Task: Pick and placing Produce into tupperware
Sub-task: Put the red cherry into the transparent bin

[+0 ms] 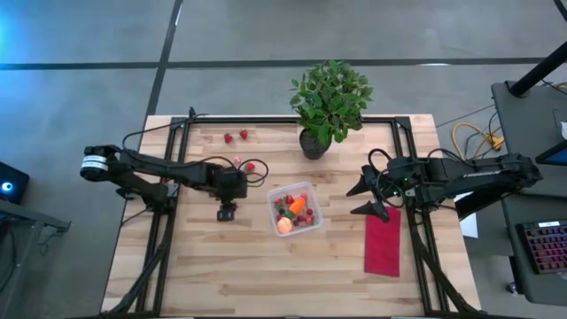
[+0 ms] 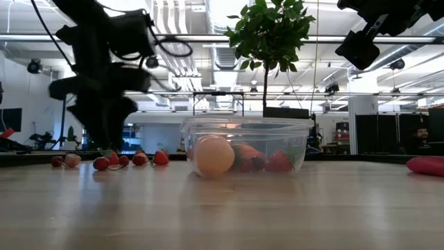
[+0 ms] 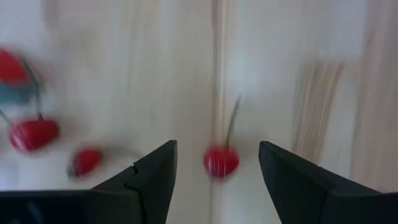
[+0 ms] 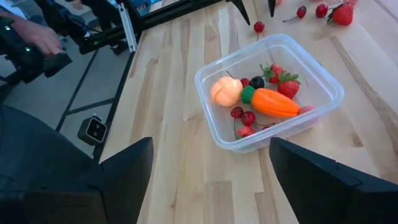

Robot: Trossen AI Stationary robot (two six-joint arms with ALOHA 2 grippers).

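i see the table (image 1: 221,275) from overhead, level from its edge, and close from both wrists; overhead and low views share the tupperware (image 1: 312,221).

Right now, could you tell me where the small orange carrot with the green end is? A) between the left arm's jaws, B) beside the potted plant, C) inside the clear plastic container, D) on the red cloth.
C: the small orange carrot with the green end lies inside the clear plastic container, next to the round peach-orange fruit and several small red fruits.
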